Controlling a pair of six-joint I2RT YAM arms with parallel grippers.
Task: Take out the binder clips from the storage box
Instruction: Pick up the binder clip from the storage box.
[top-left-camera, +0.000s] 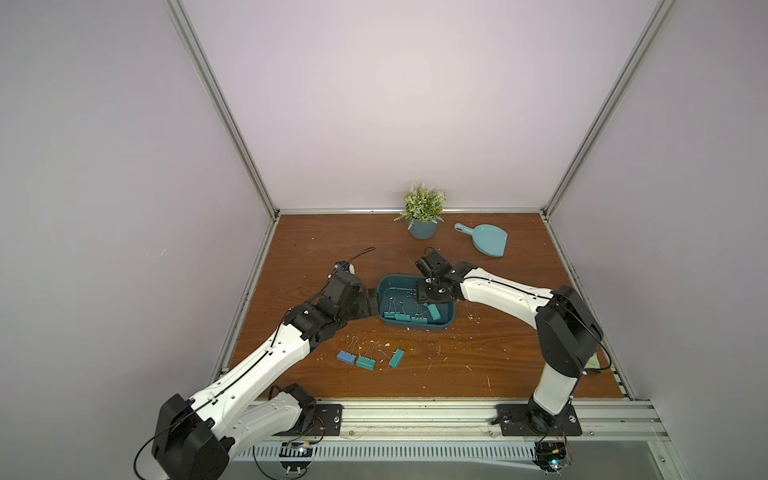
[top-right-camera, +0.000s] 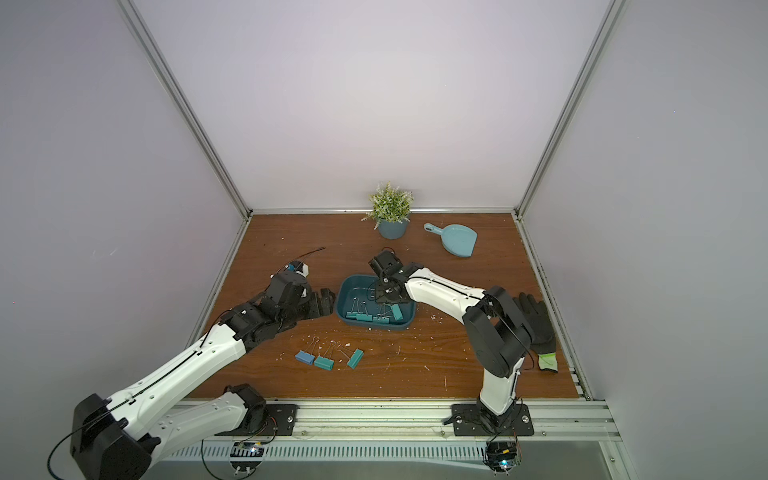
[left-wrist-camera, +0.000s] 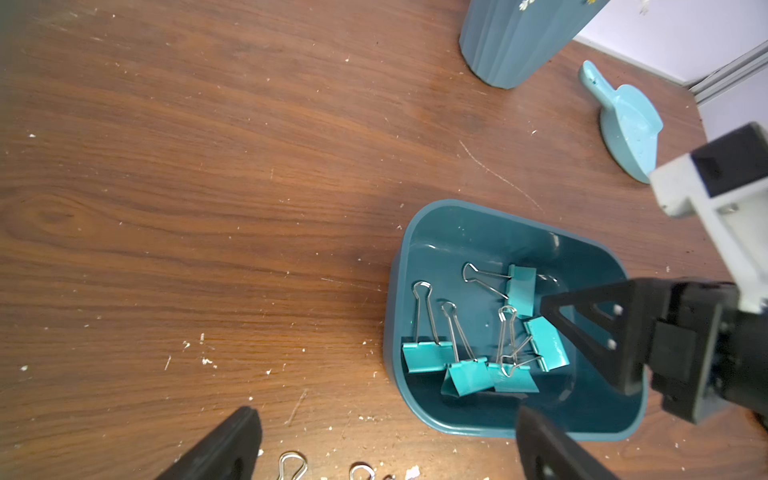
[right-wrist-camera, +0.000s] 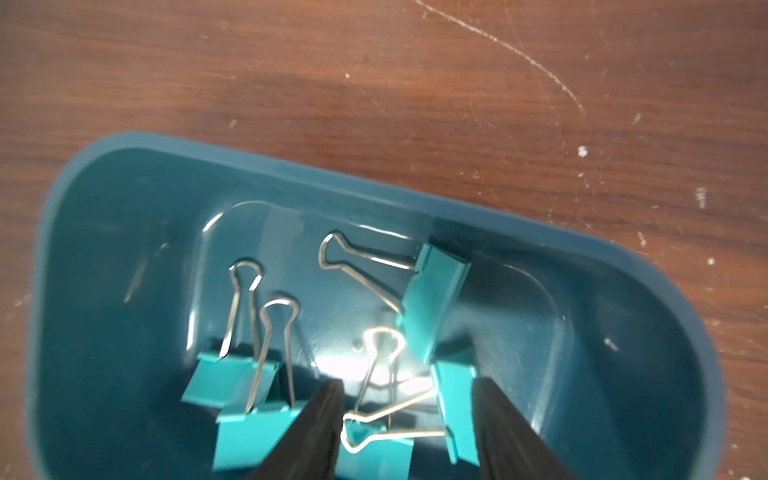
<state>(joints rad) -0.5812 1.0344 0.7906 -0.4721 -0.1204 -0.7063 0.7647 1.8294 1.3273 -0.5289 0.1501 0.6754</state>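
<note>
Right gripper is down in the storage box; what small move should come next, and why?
Likely close the right gripper on the teal binder clip by its wire handles: the jaws stand apart inside the storage box, straddling those handles, and nothing is gripped yet.

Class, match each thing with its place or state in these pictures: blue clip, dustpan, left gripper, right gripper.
Things:
1. blue clip
2. dustpan
3. left gripper
4. right gripper

Places or states:
A. reaching down into the box
B. next to the plant pot
C. on the table, beside two teal clips
D. wide open, beside the box

Pairs: 1-C, 2-B, 3-D, 4-A
</note>
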